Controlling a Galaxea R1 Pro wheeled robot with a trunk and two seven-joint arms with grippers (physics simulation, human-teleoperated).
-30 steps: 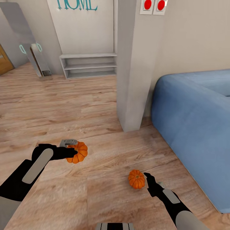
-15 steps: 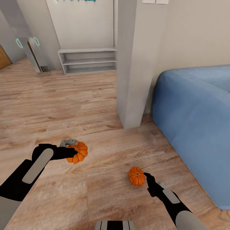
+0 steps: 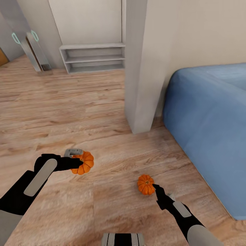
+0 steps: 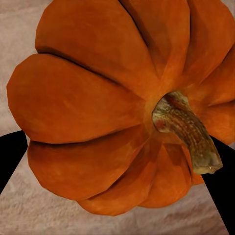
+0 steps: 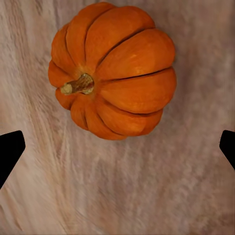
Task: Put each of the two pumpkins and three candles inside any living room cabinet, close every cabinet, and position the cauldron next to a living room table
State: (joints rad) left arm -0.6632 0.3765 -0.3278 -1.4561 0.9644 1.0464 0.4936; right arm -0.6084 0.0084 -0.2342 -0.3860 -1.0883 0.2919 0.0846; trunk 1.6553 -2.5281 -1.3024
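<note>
— Orange showed nearest: the left gripper (image 3: 79,160) had its fingers clamped on one pumpkin (image 3: 83,162), held above the wood floor (image 3: 102,205). The left wrist view had that pumpkin (image 4: 117,103) close up, stem toward the camera, dark fingers (image 4: 10,156) at either side.

— And the other arm?

— The right gripper (image 3: 156,188) hung over the second pumpkin (image 3: 146,184), which sat on the floor. From the right wrist its fingertips (image 5: 10,149) stood wide apart, with that pumpkin (image 5: 113,68) ahead of them and not touched.

— What lay around them?

— A blue sofa (image 3: 208,130) stood close on the right, its rounded arm near the floor pumpkin. Just beyond, a pale square pillar (image 3: 140,75) rose from the boards, beside the sofa's end, blocking the way straight ahead.

— Farther back?

— A low grey open shelf unit (image 3: 92,58) stood against the far wall, left of the pillar. Farther left, a tall mirror-like panel (image 3: 34,51) leaned by the wall.
</note>
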